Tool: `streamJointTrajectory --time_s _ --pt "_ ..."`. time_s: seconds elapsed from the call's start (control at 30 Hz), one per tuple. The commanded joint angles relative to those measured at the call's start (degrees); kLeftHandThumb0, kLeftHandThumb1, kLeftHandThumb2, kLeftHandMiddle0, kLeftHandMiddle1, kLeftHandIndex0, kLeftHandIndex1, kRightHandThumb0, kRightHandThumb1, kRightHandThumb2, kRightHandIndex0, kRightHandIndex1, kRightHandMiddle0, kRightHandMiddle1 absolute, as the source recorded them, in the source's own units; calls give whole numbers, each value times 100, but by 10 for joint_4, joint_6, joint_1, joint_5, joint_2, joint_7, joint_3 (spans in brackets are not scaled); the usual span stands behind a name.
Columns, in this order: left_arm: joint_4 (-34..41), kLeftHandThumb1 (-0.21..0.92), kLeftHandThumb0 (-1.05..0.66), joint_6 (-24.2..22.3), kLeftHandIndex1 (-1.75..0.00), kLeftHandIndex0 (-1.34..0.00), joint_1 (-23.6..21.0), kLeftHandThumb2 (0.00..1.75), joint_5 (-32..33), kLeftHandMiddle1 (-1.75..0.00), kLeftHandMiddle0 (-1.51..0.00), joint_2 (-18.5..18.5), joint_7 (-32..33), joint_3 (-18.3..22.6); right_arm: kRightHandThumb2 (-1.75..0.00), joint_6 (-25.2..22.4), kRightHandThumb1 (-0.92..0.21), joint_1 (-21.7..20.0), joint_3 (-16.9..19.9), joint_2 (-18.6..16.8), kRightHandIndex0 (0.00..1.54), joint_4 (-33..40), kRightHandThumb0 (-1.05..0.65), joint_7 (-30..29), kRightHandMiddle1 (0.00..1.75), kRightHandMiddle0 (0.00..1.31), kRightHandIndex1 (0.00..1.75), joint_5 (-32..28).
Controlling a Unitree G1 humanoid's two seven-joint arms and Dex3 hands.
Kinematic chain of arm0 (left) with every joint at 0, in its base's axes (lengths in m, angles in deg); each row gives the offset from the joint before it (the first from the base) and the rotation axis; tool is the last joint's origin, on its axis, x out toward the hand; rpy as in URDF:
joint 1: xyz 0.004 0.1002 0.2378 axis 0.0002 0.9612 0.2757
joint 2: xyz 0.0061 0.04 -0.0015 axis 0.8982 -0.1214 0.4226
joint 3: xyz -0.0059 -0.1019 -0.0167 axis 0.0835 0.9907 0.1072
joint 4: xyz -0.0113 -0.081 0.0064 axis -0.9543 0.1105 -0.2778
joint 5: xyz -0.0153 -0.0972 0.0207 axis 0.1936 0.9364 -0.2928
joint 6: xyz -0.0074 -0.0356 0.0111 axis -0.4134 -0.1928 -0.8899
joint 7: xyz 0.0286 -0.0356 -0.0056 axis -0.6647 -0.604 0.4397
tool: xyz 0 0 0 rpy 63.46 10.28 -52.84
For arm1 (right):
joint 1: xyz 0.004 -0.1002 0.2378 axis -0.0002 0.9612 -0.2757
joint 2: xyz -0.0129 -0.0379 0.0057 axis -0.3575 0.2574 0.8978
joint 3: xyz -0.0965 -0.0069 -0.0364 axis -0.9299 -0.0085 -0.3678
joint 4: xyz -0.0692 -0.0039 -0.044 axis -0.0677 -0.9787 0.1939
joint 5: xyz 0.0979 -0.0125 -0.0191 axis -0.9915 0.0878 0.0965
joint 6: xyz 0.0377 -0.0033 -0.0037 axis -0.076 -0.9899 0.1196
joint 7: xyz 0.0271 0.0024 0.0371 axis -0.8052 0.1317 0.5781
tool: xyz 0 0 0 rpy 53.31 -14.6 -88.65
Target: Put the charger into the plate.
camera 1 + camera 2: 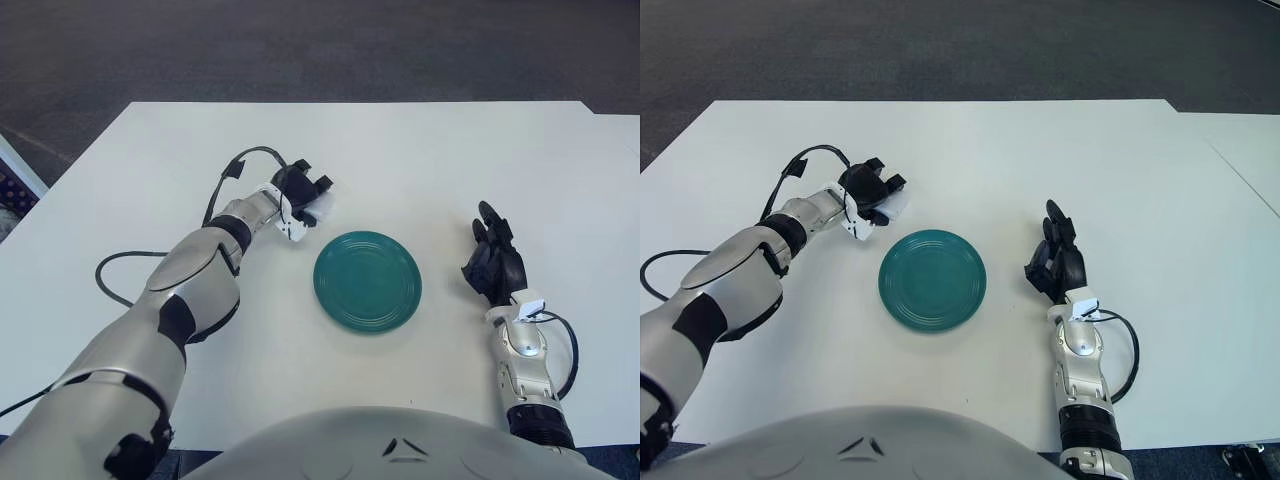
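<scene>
A round teal plate (367, 280) lies on the white table (420, 160), in front of me at the middle. My left hand (303, 193) is just beyond the plate's upper left rim. Its black fingers are curled around a small white charger (322, 208), which shows below the fingers. The charger also shows in the right eye view (893, 208). My right hand (493, 262) shows to the right of the plate, fingers stretched out and holding nothing.
A black cable (118, 268) from my left arm loops over the table at the left. The table's far edge (350, 102) borders a dark carpet. A second white surface (620, 125) adjoins at the far right.
</scene>
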State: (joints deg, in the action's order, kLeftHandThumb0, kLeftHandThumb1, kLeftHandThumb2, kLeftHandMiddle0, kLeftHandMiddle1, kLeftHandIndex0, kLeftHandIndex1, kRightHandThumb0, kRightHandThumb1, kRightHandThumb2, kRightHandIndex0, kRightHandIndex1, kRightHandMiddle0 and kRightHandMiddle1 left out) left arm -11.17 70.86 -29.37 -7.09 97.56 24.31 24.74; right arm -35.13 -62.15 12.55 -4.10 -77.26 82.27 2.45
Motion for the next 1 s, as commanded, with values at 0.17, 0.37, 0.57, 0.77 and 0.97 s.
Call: streamJointTrajectory --time_s 0.17,0.37,0.57,0.77,0.97 --pt "-23 30 -1 10 -174 -45 54 130 24 -165 -62 4 -75 24 -107 -9 -92 10 13 7 12 -21 -90 4 34 0 1 -12" --pt "-17 28 0 21 -175 -45 45 132 34 -161 -67 10 -91 34 -107 -5 -92 8 13 9 12 -29 -91 5 35 0 1 -15" --pt "-12 27 0 28 -175 -43 45 134 61 -163 -68 10 -91 64 -105 2 -92 7 13 9 12 -35 -91 7 35 0 1 -16" --pt "10 27 0 63 -175 -42 5 136 106 -167 -67 24 -109 113 -105 3 -92 11 10 7 12 -32 -91 5 35 0 0 -13" --pt "100 25 0 131 -175 -44 -12 140 203 -172 -65 66 -111 219 -105 -2 -92 13 10 7 13 -29 -90 6 34 0 0 -14"
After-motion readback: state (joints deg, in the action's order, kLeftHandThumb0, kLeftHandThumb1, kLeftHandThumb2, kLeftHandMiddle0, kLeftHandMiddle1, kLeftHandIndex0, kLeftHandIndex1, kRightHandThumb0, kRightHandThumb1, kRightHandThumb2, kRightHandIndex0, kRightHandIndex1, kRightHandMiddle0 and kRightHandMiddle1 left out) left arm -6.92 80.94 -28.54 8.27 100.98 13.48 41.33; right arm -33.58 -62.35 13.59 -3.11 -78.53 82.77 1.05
